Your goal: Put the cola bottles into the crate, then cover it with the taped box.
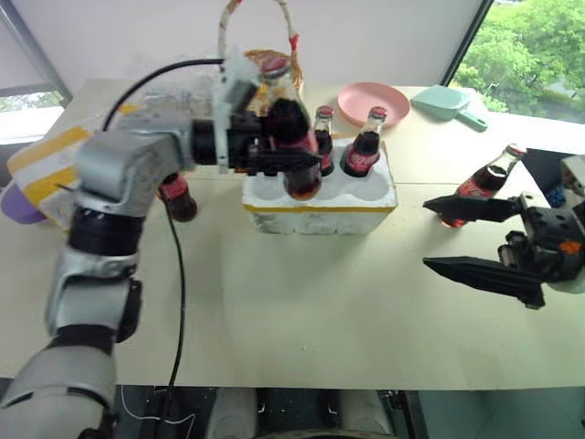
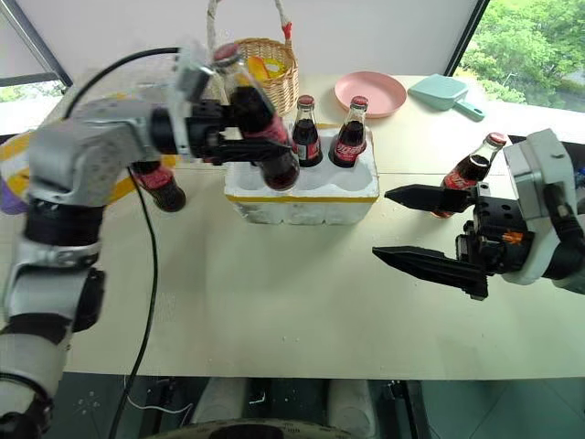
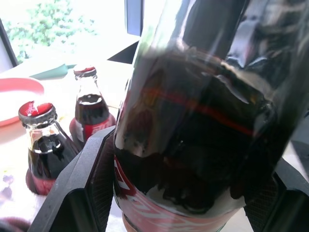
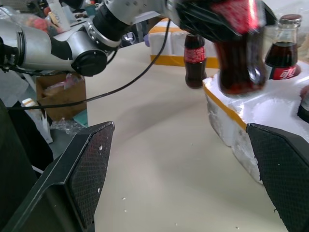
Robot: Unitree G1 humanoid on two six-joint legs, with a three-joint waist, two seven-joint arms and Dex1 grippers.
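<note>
The crate (image 2: 302,197) sits on the bench toward its far edge, near the middle, yellow tape band along its lower edge. Three cola bottles (image 2: 305,133) stand upright in its far row of wells, side by side. A fourth cola bottle (image 2: 260,128) is clamped between the fingers of the left gripper (image 2: 239,137), lifted clear of the bench and tilted, its base hanging over the crate's near-left wells; whether the base touches the foam cannot be told. A fifth bottle (image 2: 161,187) stands on the bench left of the crate, partly behind the left arm. A sixth bottle (image 2: 468,171) stands upright near the bench's right edge, just behind the right gripper (image 2: 395,222), whose fingers are spread wide apart and hold nothing. The taped box (image 1: 44,165) lies at the bench's left edge. Behind the crate, along the far edge, are a wicker basket (image 2: 265,69), a pink plate (image 2: 370,93) and a green dustpan (image 2: 443,94).
</note>
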